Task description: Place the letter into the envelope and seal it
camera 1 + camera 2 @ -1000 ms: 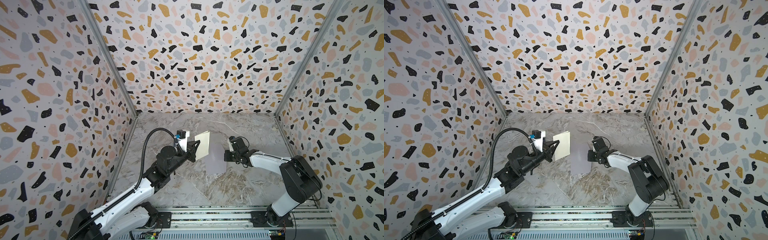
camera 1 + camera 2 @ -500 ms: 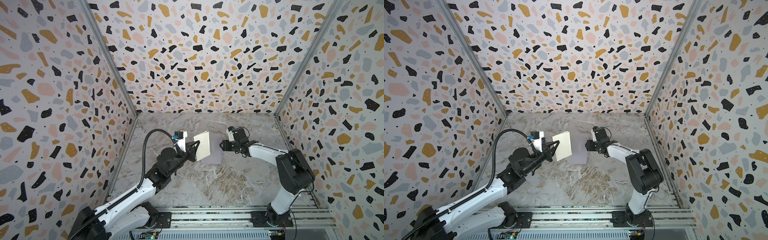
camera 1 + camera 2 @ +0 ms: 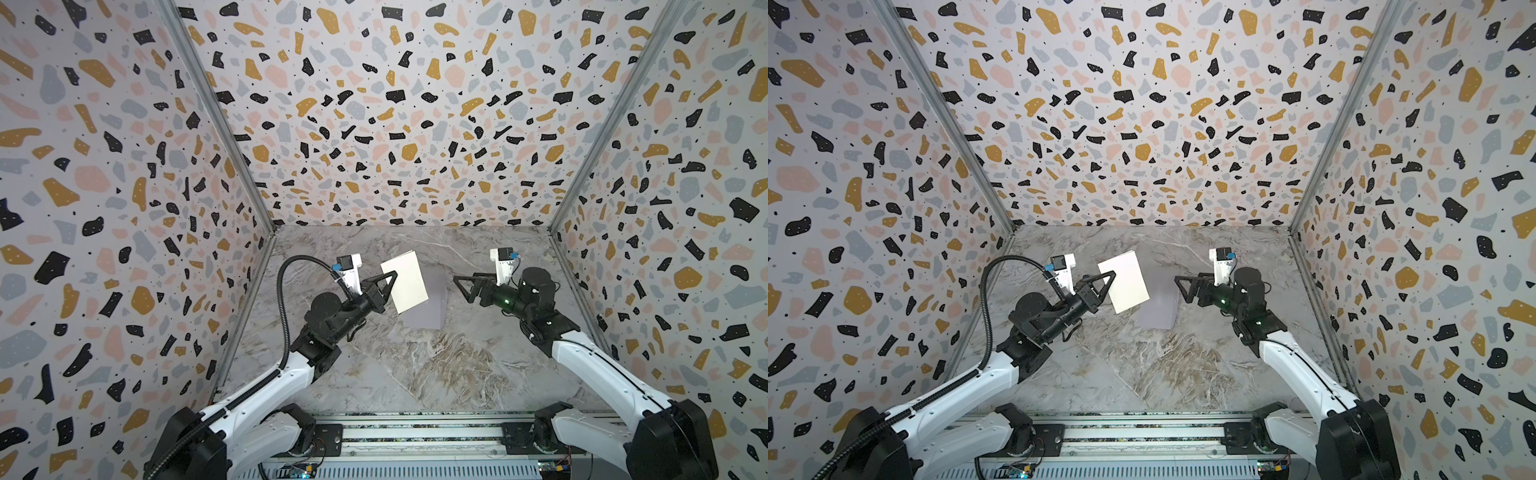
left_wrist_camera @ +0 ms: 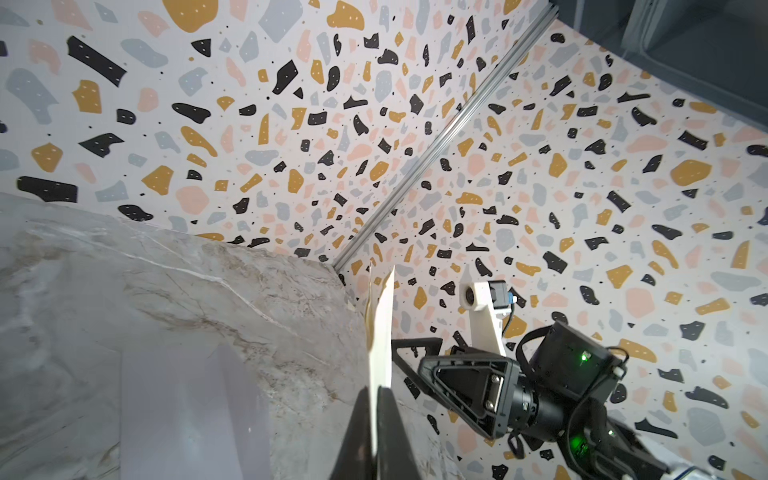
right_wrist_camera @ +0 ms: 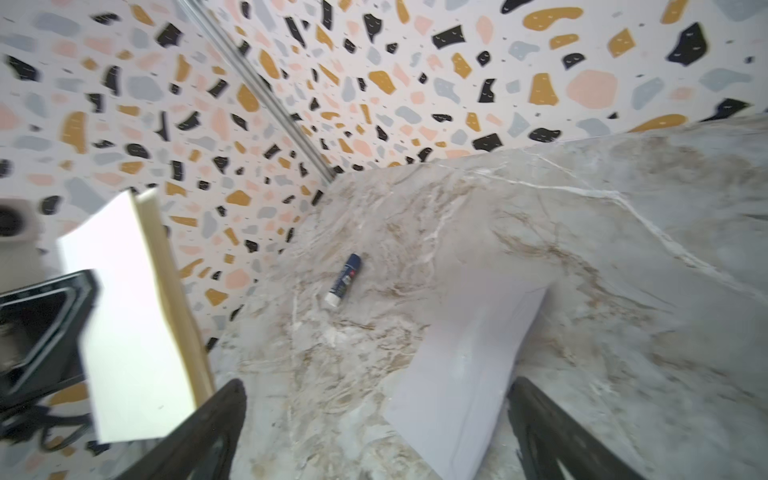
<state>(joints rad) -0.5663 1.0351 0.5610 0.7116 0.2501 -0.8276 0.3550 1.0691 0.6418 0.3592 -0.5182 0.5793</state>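
nearest us, the envelope (image 3: 428, 311) now lies loose on the table (image 3: 415, 374), about midway between its left and right edges. a second ago the right gripper (image 3: 460, 286) was shut at the envelope's right edge. since then it has sprung wide open and drawn back to the right, clear of the paper and holding nothing. just beyond, above the envelope's left part, the left gripper (image 3: 392, 277) is still clamped on the letter (image 3: 405, 282), which is tilted and off the table, much as before. so we judge the envelope has been placed and let go, and insertion is still to come. we cannot tell whether its mouth is open. farther off, toward the left wall, a glue stick (image 5: 345, 279) lies ready for sealing.
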